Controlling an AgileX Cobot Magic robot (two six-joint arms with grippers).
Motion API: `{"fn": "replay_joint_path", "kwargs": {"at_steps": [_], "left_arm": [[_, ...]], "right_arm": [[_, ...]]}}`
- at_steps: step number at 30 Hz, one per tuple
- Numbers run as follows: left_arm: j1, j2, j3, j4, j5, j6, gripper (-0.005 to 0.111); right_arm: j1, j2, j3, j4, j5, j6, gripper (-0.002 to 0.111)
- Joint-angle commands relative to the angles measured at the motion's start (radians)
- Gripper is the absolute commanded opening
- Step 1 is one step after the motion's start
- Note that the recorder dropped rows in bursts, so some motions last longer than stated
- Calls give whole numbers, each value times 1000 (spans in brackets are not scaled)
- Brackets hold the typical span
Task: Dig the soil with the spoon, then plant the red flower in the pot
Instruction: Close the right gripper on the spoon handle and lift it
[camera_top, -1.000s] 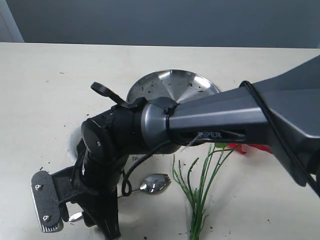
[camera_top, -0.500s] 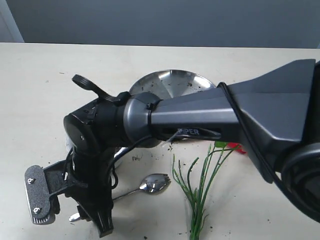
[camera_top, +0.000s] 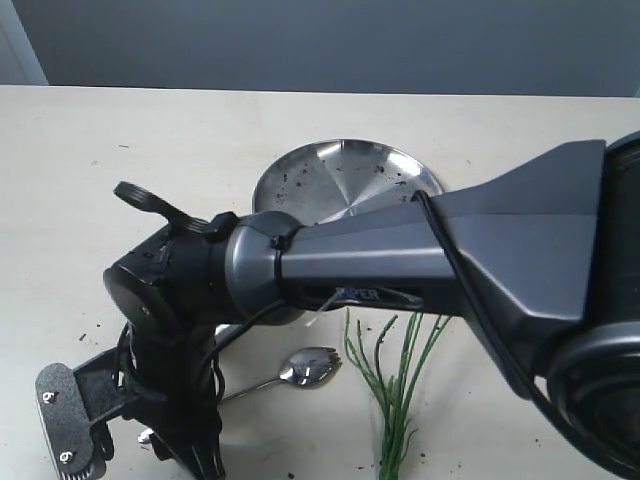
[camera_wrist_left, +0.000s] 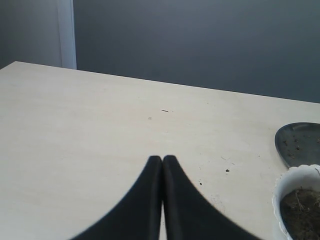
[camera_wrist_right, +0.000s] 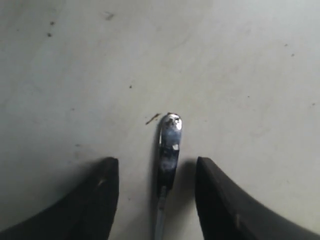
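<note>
Right tool (camera_wrist_right: 156, 172): parted, straddling the spoon (camera_wrist_right: 169, 145) handle end on the near-left counter (camera_wrist_right: 225, 60). I judge the spoon light, rigid, slick; the thin flat handle needs a square pinch. Left tool (camera_wrist_left: 162, 160): closed, empty.

A round steel plate (camera_top: 345, 178), flecked with dark crumbs, sat on the pale table (camera_top: 120, 150).

Exterior: high, angled down over tabletop (camera_top: 120, 130), arm close. Left wrist: low, facing back wall. Right wrist: straight down, near. Spoon (camera_top: 300, 372) shared.
</note>
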Motion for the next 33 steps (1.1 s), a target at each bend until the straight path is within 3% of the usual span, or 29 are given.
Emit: {"fn": "replay_joint_path", "kwargs": {"at_steps": [1, 6, 12, 19, 33], "left_arm": [[-2, -5, 4, -9, 1, -6, 0], [-2, -5, 4, -9, 1, -6, 0], [-2, -5, 4, -9, 1, -6, 0], [-2, -5, 4, -9, 1, -6, 0], [-2, -5, 4, -9, 1, -6, 0]], "right_arm": [[-1, 35, 9, -19, 8, 4, 47], [-1, 41, 9, -25, -3, 6, 47], [-1, 34, 9, -94, -15, 61, 24], [-1, 10, -28, -190, -4, 137, 44], [9, -13, -180, -190, 189, 205, 42]]}}
